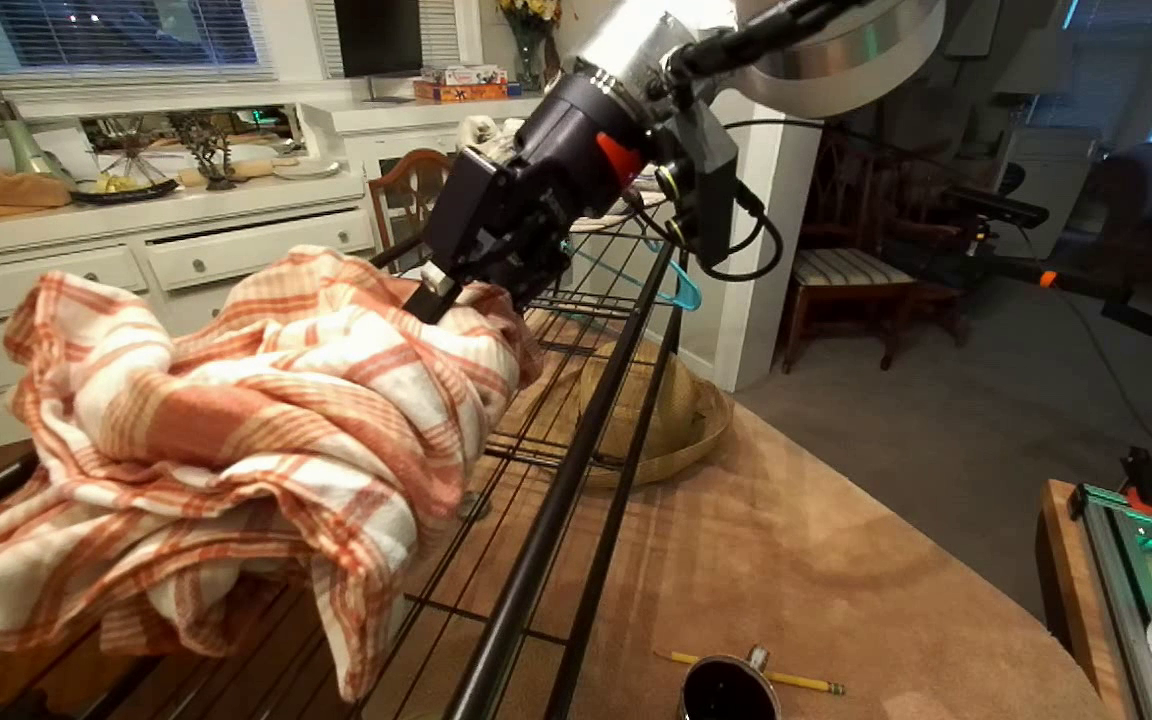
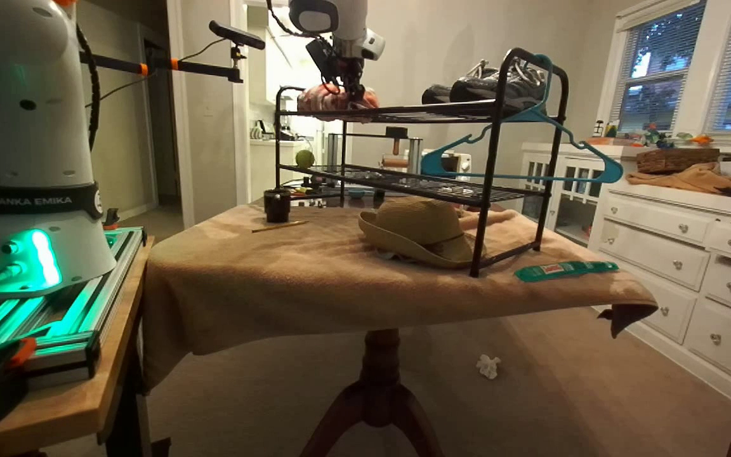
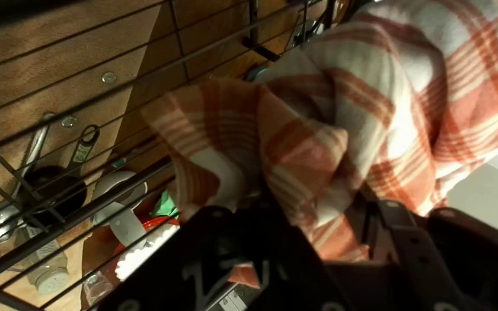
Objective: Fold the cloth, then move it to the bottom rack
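The orange-salmon and white plaid cloth (image 1: 266,420) lies in a loose, crumpled heap on the top tier of the black rack, with corners hanging toward the camera. It also shows at the rack's far-left end (image 2: 324,98) and in the wrist view (image 3: 374,108). My gripper (image 1: 471,300) points down into one end of the heap. In the wrist view its jaws (image 3: 311,194) stand apart with bunched cloth between them. The fingertips are buried, so whether they squeeze it is hidden. The bottom rack (image 2: 403,181) is the wire tier below, with a green ball (image 2: 304,158) at one end.
Dark sneakers (image 2: 486,89) sit on the top tier. A blue hanger (image 2: 594,170) hangs from the rack's end frame. A straw hat (image 2: 413,222) lies partly under the rack. A dark mug (image 2: 277,206), a pencil and a green packet (image 2: 565,271) lie on the covered table.
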`<state>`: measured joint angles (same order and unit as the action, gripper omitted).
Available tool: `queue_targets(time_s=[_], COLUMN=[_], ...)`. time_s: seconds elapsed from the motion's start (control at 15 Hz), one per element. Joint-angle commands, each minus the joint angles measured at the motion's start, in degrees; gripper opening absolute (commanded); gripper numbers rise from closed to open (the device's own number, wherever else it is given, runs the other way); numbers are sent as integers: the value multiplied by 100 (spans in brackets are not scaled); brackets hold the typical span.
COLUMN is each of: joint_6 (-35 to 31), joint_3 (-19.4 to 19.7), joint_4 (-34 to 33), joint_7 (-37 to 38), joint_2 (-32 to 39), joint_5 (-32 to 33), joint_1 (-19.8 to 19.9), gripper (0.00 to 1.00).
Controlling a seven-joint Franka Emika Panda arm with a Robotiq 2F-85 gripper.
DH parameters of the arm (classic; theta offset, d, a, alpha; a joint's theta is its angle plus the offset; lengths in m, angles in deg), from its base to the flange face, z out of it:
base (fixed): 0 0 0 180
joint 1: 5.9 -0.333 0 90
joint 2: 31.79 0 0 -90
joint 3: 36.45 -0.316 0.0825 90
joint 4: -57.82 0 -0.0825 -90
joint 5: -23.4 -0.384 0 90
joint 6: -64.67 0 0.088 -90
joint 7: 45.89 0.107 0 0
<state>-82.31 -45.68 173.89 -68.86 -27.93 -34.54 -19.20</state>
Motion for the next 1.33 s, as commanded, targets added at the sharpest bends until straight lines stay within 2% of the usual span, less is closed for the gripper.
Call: queue_targets(time_s=[0.0, 0.07, 0.13, 0.53, 1.0, 1.27], joint_6=[-78, -60, -60, -20, -84, -72], joint_3=[-82, -69, -54, 44, 306, 347], joint_4=[-248, -281, -311, -373, -246, -211], joint_7=[-63, -44, -23, -62, -73, -372], joint_2=[172, 177, 176, 46, -221, -410], joint_5=[-513, -636, -733, -1325, -1089, -975], joint_1=[176, 217, 254, 472, 745, 772], gripper=[11, 2, 0, 3, 3, 3])
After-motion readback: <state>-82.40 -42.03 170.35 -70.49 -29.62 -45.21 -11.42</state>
